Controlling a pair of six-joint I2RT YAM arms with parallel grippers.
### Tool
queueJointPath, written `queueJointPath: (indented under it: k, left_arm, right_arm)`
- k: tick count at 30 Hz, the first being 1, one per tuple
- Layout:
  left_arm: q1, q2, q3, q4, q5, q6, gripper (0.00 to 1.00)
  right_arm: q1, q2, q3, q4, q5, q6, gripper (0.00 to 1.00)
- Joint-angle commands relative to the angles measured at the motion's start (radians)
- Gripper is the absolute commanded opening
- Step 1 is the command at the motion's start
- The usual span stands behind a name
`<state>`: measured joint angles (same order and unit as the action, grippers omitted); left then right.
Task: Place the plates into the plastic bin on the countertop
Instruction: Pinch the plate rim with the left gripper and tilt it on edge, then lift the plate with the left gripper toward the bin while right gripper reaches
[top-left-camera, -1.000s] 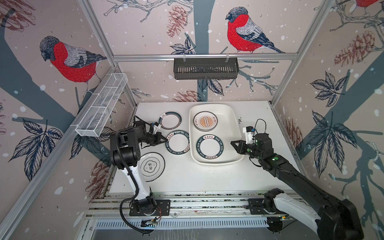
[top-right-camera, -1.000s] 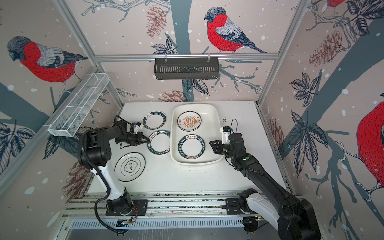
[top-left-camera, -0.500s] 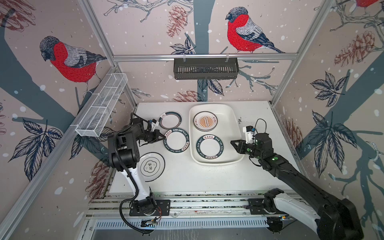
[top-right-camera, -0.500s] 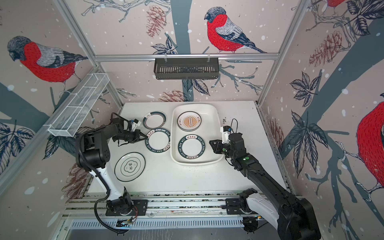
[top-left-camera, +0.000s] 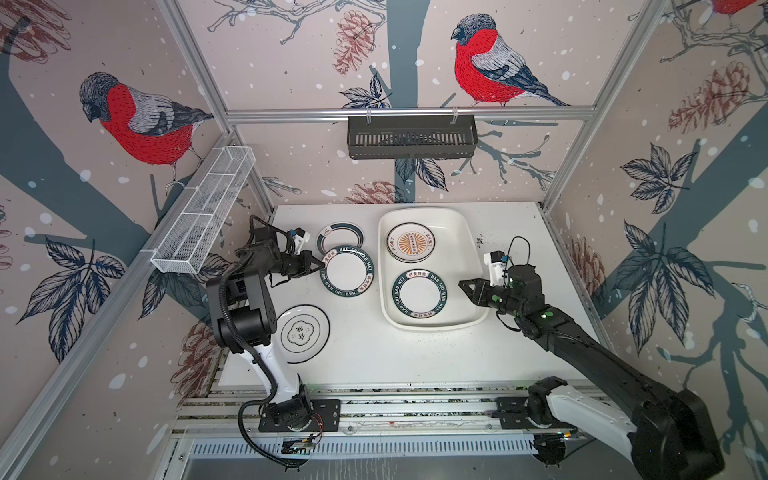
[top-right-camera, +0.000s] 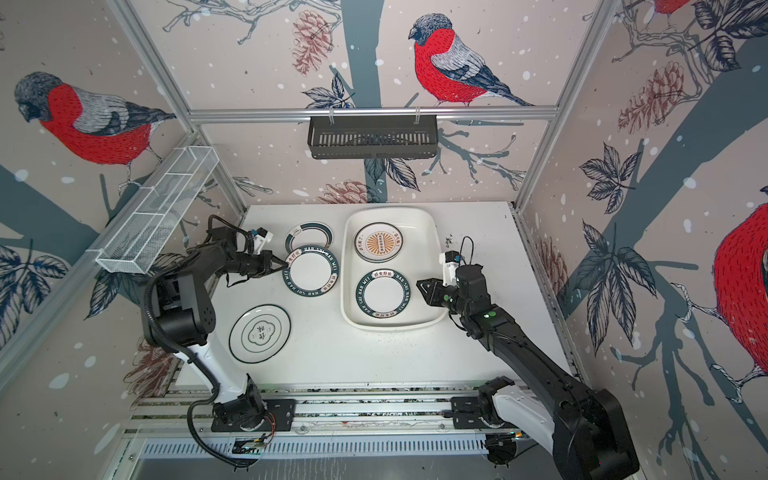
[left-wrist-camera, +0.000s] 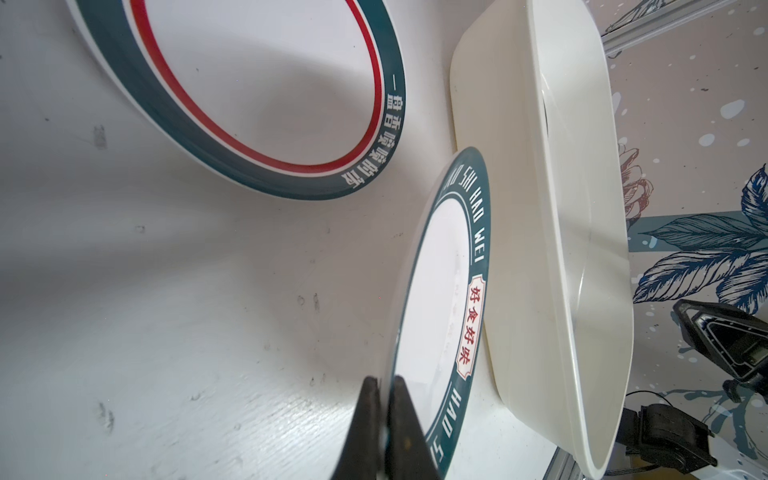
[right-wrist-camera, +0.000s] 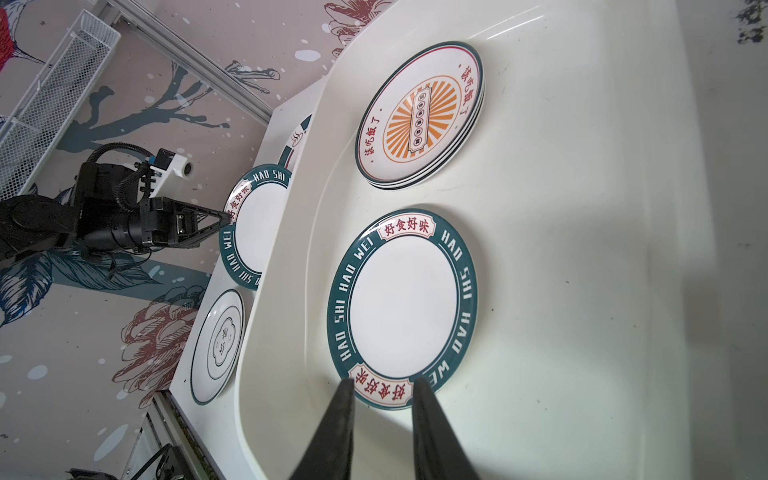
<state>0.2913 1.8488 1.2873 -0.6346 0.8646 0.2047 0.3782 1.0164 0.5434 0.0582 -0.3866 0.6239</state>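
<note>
My left gripper (top-left-camera: 320, 264) (top-right-camera: 284, 264) (left-wrist-camera: 385, 384) is shut on the rim of a green-rimmed plate (top-left-camera: 348, 272) (top-right-camera: 311, 272) (left-wrist-camera: 436, 270), which hangs tilted just left of the plastic bin (top-left-camera: 457, 232) (top-right-camera: 424, 232) (left-wrist-camera: 561, 208). Inside the bin lie a matching green-rimmed plate (top-left-camera: 419, 293) (right-wrist-camera: 403, 307) and a stack of sunburst plates (top-left-camera: 410, 242) (right-wrist-camera: 419, 116). My right gripper (top-left-camera: 463, 284) (top-right-camera: 420, 284) (right-wrist-camera: 382, 384) is open and empty above the bin's right side, at that plate's edge. On the countertop (top-left-camera: 395, 357), a red-lined green plate (top-left-camera: 340, 237) (left-wrist-camera: 257, 83) and a black-rimmed clover plate (top-left-camera: 302, 334) (right-wrist-camera: 218, 347) remain.
A white wire-mesh basket (top-left-camera: 203, 220) hangs on the left rail and a black slotted rack (top-left-camera: 411, 137) on the back rail. Aluminium rails (top-left-camera: 395, 407) run along the countertop's front edge, where both arm bases are mounted.
The left gripper has raised and tilted the green-rimmed plate and shifted it slightly toward the back. The right gripper's jaws have spread a little wider; its arm stayed put.
</note>
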Motion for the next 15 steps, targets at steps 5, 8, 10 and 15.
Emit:
queueJointPath:
  k: [5, 8, 10, 15]
  left_arm:
    - [0.012, -0.047, 0.063, -0.045, 0.076, -0.017, 0.00]
    - [0.019, -0.057, 0.100, -0.061, 0.092, -0.030, 0.00]
    - [0.020, -0.071, 0.120, -0.068, 0.105, -0.038, 0.00]
    - [0.020, -0.085, 0.172, -0.104, 0.137, -0.036, 0.00]
  right_arm:
    - [-0.001, 0.003, 0.009, 0.040, -0.020, -0.008, 0.32]
    - [-0.001, 0.006, 0.014, 0.047, -0.028, -0.009, 0.33]
    - [-0.002, 0.011, 0.016, 0.055, -0.036, -0.009, 0.34]
    - [0.000, 0.041, 0.029, 0.079, -0.051, -0.013, 0.36]
